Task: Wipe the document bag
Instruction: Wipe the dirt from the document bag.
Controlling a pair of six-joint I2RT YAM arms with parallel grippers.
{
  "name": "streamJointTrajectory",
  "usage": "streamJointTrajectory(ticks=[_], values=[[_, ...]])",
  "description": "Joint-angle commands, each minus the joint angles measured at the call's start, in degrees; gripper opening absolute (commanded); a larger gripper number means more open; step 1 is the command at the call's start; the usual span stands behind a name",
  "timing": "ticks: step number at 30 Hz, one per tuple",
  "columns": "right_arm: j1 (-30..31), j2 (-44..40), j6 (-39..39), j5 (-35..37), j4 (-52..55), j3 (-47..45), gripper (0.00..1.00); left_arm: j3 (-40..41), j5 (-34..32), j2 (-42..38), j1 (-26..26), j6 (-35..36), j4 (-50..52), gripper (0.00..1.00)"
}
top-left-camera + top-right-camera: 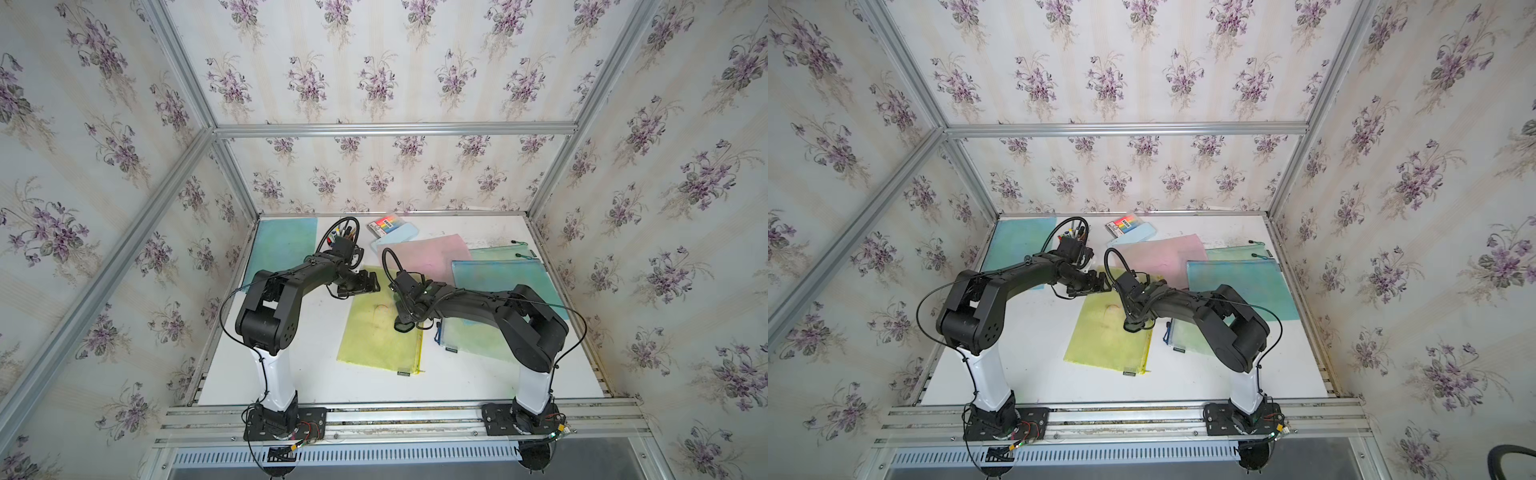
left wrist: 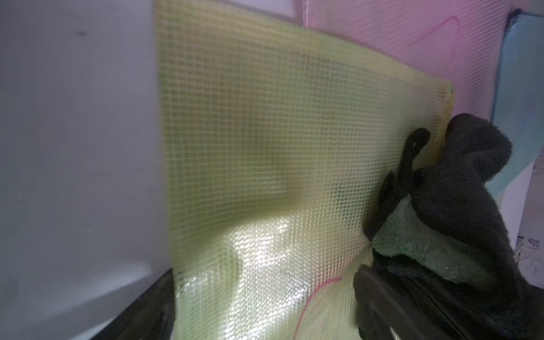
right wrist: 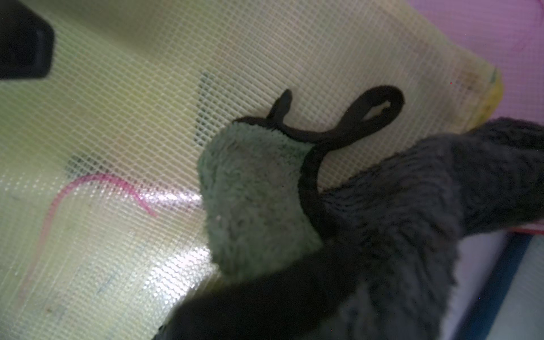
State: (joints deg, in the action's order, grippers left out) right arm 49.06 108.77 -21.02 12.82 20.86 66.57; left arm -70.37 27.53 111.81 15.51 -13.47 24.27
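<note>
The yellow mesh document bag [image 1: 374, 336] [image 1: 1104, 345] lies flat mid-table, with a pink pen mark [image 1: 381, 307] [image 3: 88, 191] on its far half. My right gripper [image 1: 409, 316] [image 1: 1138, 318] is shut on a dark grey and green cloth [image 3: 265, 200] [image 2: 441, 220], which rests on the bag beside the mark. The cloth hides the right jaws in the right wrist view. At the bag's far end my left gripper [image 1: 365, 284] [image 2: 265, 309] is open, its fingers [image 2: 382, 294] spread over the mesh [image 2: 265, 147]. Whether they touch it I cannot tell.
A pink bag [image 1: 428, 253], a blue bag [image 1: 498, 274] and a green bag [image 1: 498, 251] overlap at the back right. A pale green bag [image 1: 469, 336] lies under the right arm. At the back are a teal bag [image 1: 282, 241], a pen cup [image 1: 343, 239] and a marker box [image 1: 388, 226].
</note>
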Motion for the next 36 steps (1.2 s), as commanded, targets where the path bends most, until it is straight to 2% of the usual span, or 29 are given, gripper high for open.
streamJointTrajectory(ticks=[1,4,9,11,14,18,22,29,33,36], values=[[0.2,1.3,0.9,-2.5,0.5,-0.4,0.12,0.5,0.2,2.9,-1.0,1.2,-0.9,0.93],[0.2,1.7,1.3,-2.8,0.0,-0.5,0.12,-0.3,8.2,4.8,-0.8,1.6,-1.1,0.93],[0.2,1.4,1.4,-3.3,-1.5,-1.7,0.12,6.0,19.5,1.4,-0.4,-2.2,-9.7,0.92],[0.2,1.3,1.6,-3.3,-1.6,-1.9,0.12,6.9,21.3,-0.5,-0.5,-2.9,-11.4,0.90],[0.1,0.7,2.0,-2.7,-1.5,-2.4,0.12,5.5,20.5,-1.6,-0.8,-1.6,-9.3,0.85],[-0.1,-1.4,3.0,-1.6,-1.4,-3.4,0.12,4.1,19.4,-1.2,-1.8,-0.8,-7.0,0.71],[-0.4,-4.0,4.7,-0.3,-1.4,-4.6,0.12,4.9,19.1,-1.6,-2.0,-1.2,-7.1,0.44],[-0.9,-8.5,7.7,0.0,-1.0,-6.2,0.13,8.4,20.3,-3.4,-1.9,-4.7,-11.1,0.11],[-1.4,-11.9,8.5,-0.6,-1.0,-6.5,0.13,10.7,19.9,-5.8,-1.0,-7.6,-13.3,0.00],[-2.0,-16.1,9.0,-0.3,0.4,-6.7,0.13,14.1,18.3,-9.2,1.5,-11.9,-16.6,0.00]])
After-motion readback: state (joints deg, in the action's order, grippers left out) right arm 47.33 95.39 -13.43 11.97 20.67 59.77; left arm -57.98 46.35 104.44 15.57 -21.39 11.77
